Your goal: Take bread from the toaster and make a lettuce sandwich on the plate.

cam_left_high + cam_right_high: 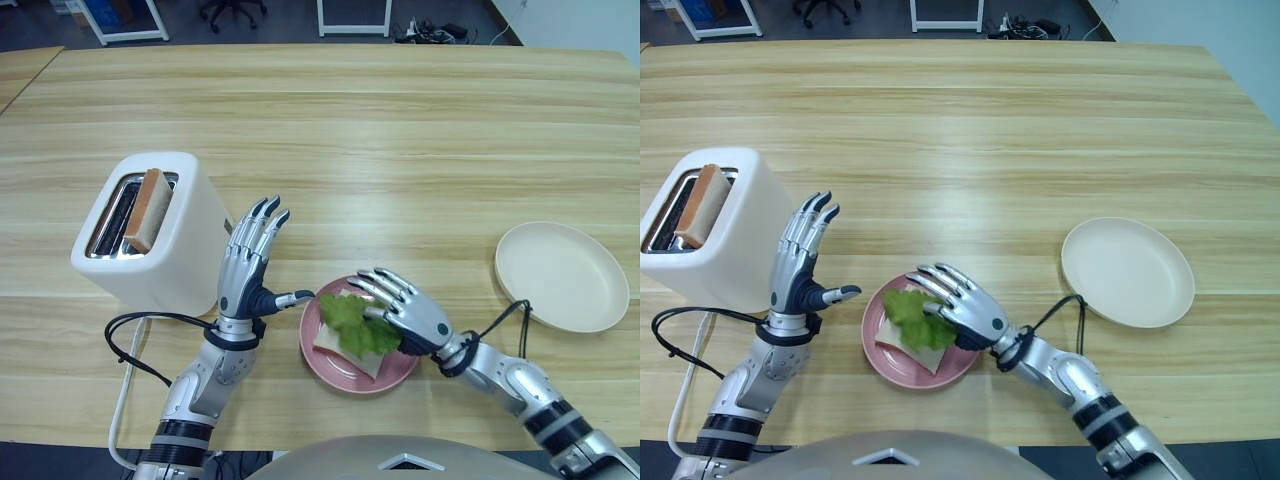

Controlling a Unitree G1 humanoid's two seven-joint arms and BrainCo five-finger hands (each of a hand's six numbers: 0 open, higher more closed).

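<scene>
**Spotter:** Nearest you sat the round pink plate [345, 384], with a pale square slice of bread [366, 362] on it and a ruffled green lettuce leaf [348, 318] on top.

**Planner:** And your hands?

**Spotter:** Your right hand [415, 315] lay over the leaf's right edge, its index finger bent down to the leaf, the other fingers [385, 285] held out. Your left hand [248, 268] stood upright just beside the boxy white toaster [175, 270], fingers straight, released.

**Planner:** What was left?

**Spotter:** By my reckoning, the lid. One brown toasted bread slice [150, 208] stood tilted in the toaster's slot, its top half poking out.

**Planner:** How would it handle?

**Spotter:** Light and stiff, I'd say, but crumbly, so you'd want a gentle pinch on the two broad faces of the exposed top, then a lift straight up. The lettuce looked limp and likely to slide, so you'd lay the slice flat on it.
</scene>
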